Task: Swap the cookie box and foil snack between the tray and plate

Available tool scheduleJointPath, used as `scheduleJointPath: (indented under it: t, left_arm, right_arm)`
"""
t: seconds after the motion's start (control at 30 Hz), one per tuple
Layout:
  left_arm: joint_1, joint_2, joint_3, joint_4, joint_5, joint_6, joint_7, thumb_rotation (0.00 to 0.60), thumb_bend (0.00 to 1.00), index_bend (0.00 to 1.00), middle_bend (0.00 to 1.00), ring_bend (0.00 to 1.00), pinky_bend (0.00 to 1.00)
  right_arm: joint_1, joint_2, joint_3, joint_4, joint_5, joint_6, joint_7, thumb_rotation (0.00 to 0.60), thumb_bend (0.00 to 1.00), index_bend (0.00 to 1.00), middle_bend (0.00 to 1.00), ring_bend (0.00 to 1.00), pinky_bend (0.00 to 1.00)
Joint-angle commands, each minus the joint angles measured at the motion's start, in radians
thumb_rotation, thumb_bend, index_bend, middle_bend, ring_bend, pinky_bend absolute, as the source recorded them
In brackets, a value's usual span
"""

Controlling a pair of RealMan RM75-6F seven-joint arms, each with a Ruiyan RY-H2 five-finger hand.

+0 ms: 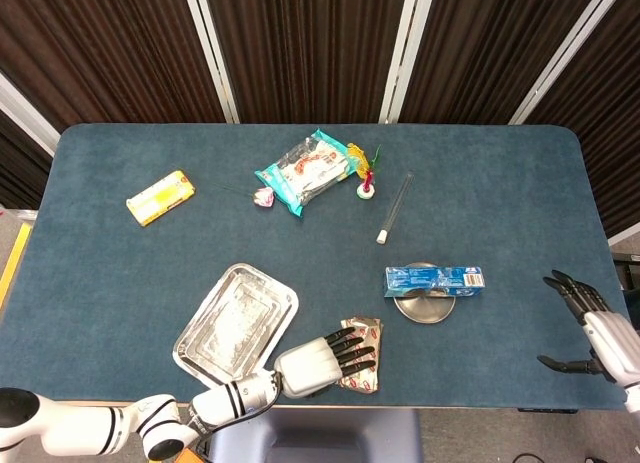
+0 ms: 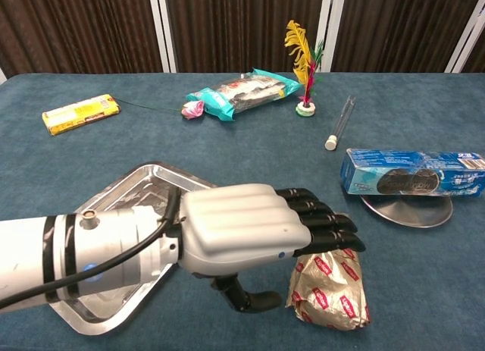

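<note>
The crumpled foil snack (image 1: 364, 355) (image 2: 330, 291) lies on the table near the front edge, right of the empty foil tray (image 1: 237, 318) (image 2: 132, 193). My left hand (image 1: 322, 361) (image 2: 254, 236) reaches over the snack's left side, fingers stretched across its top and thumb low beside it, nothing gripped. The blue cookie box (image 1: 434, 279) (image 2: 413, 173) rests across the small metal plate (image 1: 425, 307) (image 2: 409, 211). Over the table's right end my right hand (image 1: 592, 330) hangs with fingers spread, holding nothing.
At the back lie a yellow box (image 1: 160, 197) (image 2: 81, 113), a teal snack bag (image 1: 305, 170) (image 2: 242, 92), a feathered shuttlecock (image 1: 366, 173) (image 2: 305, 59), a pink flower (image 1: 263, 196) and a clear tube (image 1: 393, 208) (image 2: 339, 122).
</note>
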Motion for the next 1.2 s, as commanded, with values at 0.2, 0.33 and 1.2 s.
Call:
scheduleJointPath:
  t: [0.2, 0.33, 1.2]
  left_arm:
    - [-0.052, -0.064, -0.015, 0.057, -0.070, -0.029, 0.034, 0.600, 0.41, 0.00, 0.00, 0.00, 0.02]
    - [-0.076, -0.096, -0.016, 0.094, -0.095, -0.042, 0.038, 0.600, 0.41, 0.00, 0.00, 0.00, 0.02]
    - [-0.125, -0.191, 0.048, 0.275, -0.053, 0.083, 0.005, 0.600, 0.43, 0.52, 0.62, 0.52, 0.76]
  right_arm:
    - [0.009, -0.003, 0.010, -0.009, 0.018, -0.033, -0.014, 0.600, 0.18, 0.00, 0.00, 0.00, 0.00]
    - [0.008, -0.002, 0.017, -0.008, 0.028, -0.037, -0.009, 0.600, 0.18, 0.00, 0.00, 0.00, 0.00]
    - [0.010, 0.002, 0.033, -0.006, 0.037, -0.069, -0.002, 0.600, 0.18, 0.00, 0.00, 0.00, 0.00]
